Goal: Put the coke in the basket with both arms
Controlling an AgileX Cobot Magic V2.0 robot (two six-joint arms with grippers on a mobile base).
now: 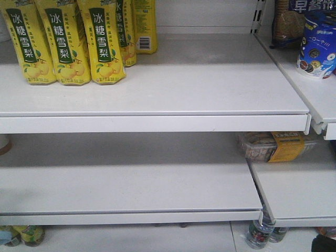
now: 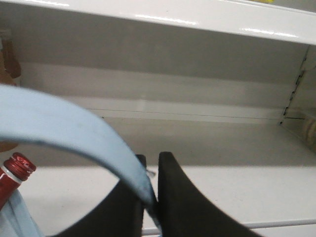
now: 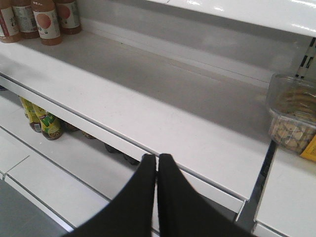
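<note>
In the left wrist view my left gripper (image 2: 152, 158) is shut on the light blue handle strap (image 2: 74, 128) of the basket, which arcs away to the left. The coke bottle (image 2: 15, 174), with its red cap and red label, stands at the lower left beside the basket's pale blue wall (image 2: 17, 217). In the right wrist view my right gripper (image 3: 157, 159) is shut and empty, in front of the edge of a white shelf (image 3: 148, 113). Neither gripper, the coke nor the basket shows clearly in the front view.
White shop shelves (image 1: 157, 89) fill the front view. Yellow pear-drink bottles (image 1: 65, 37) stand on the upper shelf at the left. A clear snack box (image 1: 270, 146) sits on the middle shelf at the right, also in the right wrist view (image 3: 294, 121). Juice bottles (image 3: 44, 19) stand far left.
</note>
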